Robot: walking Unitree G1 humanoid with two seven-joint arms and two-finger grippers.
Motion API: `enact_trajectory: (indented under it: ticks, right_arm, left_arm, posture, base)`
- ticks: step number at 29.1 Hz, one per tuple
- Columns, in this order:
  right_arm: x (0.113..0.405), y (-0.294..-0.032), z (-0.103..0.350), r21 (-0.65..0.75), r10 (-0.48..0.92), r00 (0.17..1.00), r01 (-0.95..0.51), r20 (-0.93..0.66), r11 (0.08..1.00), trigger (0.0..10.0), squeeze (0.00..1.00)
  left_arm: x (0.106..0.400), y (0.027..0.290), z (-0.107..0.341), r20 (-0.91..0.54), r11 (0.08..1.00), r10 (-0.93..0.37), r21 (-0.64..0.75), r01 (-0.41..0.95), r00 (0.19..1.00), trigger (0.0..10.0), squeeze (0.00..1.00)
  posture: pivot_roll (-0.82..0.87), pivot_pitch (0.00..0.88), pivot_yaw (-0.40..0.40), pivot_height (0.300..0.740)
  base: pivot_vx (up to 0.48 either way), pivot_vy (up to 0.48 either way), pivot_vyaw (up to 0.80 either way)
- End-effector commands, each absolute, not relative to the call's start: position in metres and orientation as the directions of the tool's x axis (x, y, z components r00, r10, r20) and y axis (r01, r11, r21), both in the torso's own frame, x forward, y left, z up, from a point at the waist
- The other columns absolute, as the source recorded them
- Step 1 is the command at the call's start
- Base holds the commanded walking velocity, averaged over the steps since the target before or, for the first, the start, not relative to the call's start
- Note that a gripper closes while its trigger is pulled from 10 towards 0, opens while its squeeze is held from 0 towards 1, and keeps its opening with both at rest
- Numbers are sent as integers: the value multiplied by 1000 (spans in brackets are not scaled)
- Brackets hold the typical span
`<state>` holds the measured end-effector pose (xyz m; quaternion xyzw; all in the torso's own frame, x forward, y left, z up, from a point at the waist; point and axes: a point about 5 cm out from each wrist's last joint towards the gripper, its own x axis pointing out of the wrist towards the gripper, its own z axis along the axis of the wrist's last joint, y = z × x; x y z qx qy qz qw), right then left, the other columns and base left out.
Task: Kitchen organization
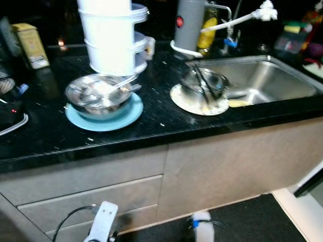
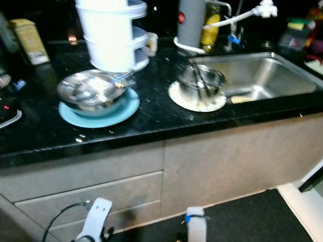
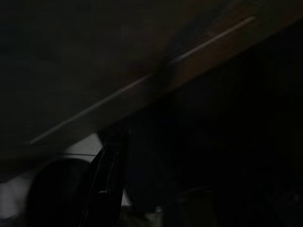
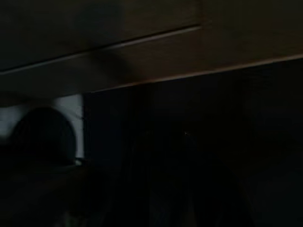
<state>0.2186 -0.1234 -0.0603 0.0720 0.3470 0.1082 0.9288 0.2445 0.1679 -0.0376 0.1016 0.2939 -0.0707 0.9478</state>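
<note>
Both pincers hang low before the cabinet drawers (image 1: 91, 196), finger state impossible to tell; above them, a steel bowl (image 1: 98, 93) sits on a blue plate (image 1: 121, 117) on the bench (image 1: 151, 126).

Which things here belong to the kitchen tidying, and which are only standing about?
For the job: steel bowl on blue plate; second bowl on pale plate; sink.

Standing about: white stacked container, grey flask, yellow box.
</note>
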Motion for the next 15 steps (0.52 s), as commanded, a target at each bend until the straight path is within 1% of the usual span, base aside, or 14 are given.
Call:
enact_trajectory:
  ticks: [1,3,9,11,15]
  right_arm:
    - [215,-130,-63,198,231,731,-133,-642,971,10000,0]
    - [215,-130,-63,199,231,731,-132,-642,971,10000,0]
    - [215,-130,-63,200,228,732,-127,-642,972,10000,0]
    - [214,-131,-63,200,226,732,-125,-643,972,10000,0]
    - [214,-131,-63,199,224,732,-124,-643,972,10000,0]
  left_arm:
    - [234,163,-47,-618,960,-98,146,237,780,10000,0]
    - [234,162,-47,-623,954,-110,151,257,774,10000,0]
    - [233,161,-49,-632,952,-102,162,261,768,10000,0]
    - [233,162,-49,-627,964,-94,138,229,773,10000,0]
    - [235,164,-47,-615,953,-69,193,235,785,10000,0]
  posture:
    - [-34,134,-33,740]
    - [-35,137,-33,740]
    - [-37,142,-30,740]
    - [-37,142,-30,740]
    - [-37,142,-30,740]
  base:
    - [0,0,0]
    - [0,0,0]
    - [0,-480,0]
    - [0,-251,0]
    - [0,0,0]
